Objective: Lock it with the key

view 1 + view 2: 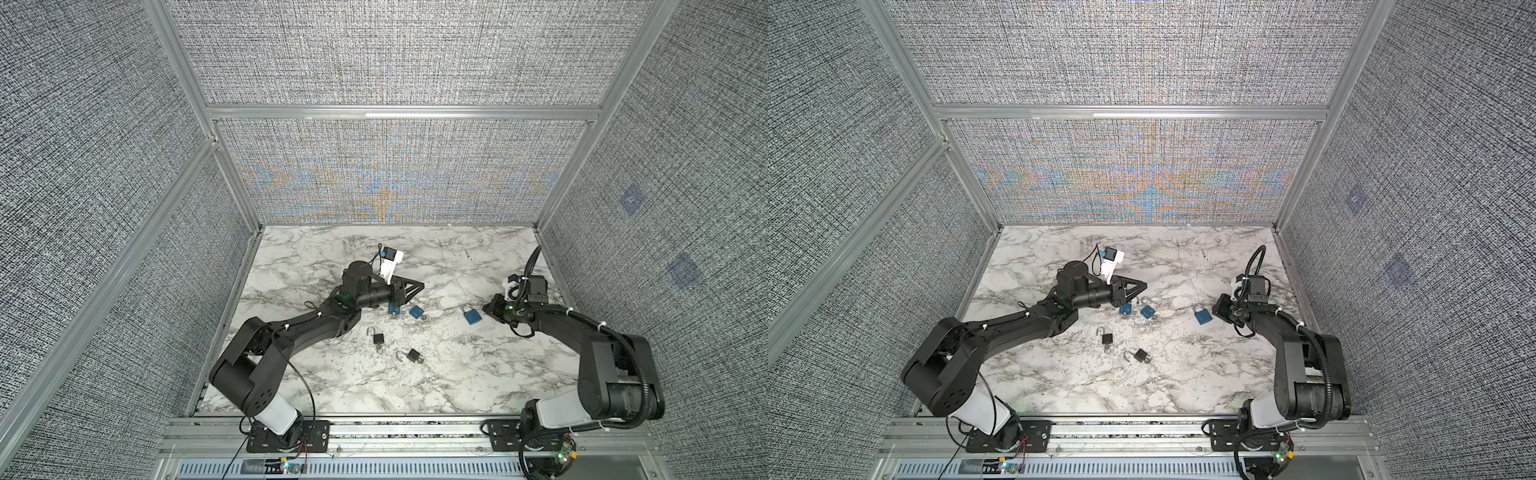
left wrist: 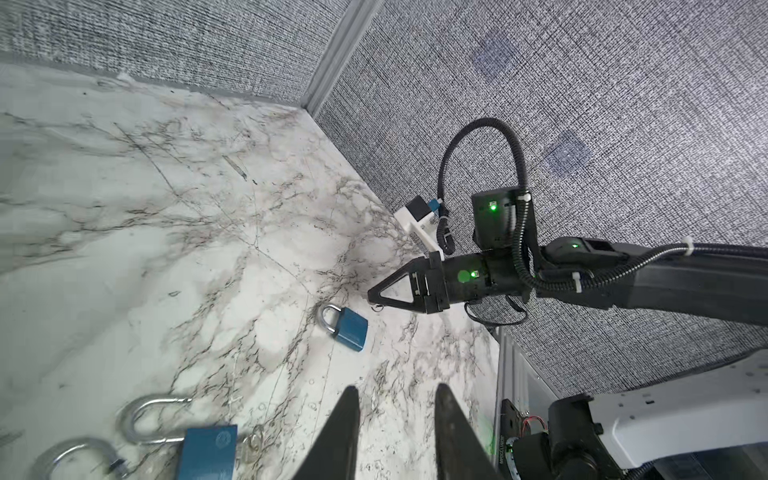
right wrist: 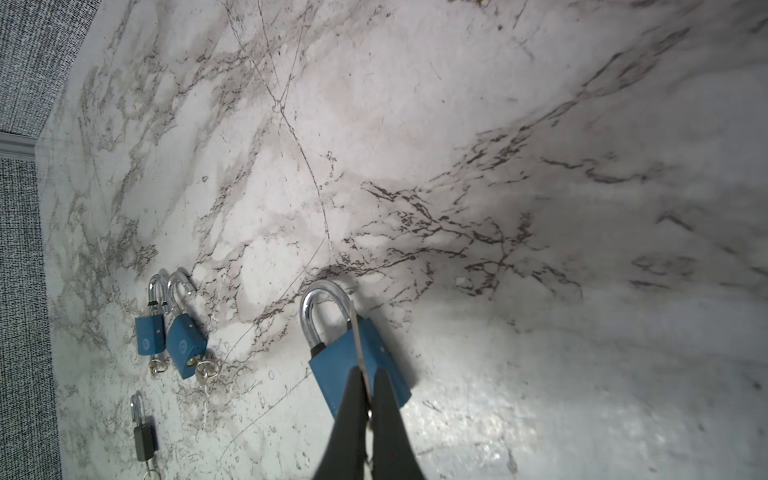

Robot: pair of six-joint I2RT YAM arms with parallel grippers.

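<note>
Left arm (image 1: 307,324) stretched forward, left hand (image 2: 397,390) slightly parted; right arm (image 1: 590,332) bent, right hand (image 3: 369,374) clamped tight.

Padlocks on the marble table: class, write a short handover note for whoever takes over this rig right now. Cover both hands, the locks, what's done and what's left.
The left hand is open and empty, near the two open blue padlocks.
The right hand is shut on a key, blade over the lone blue padlock.
Done: the lone blue padlock's shackle looks closed.
Left: the open blue padlocks and two black padlocks lie on the table, shackles open, to be locked.
</note>
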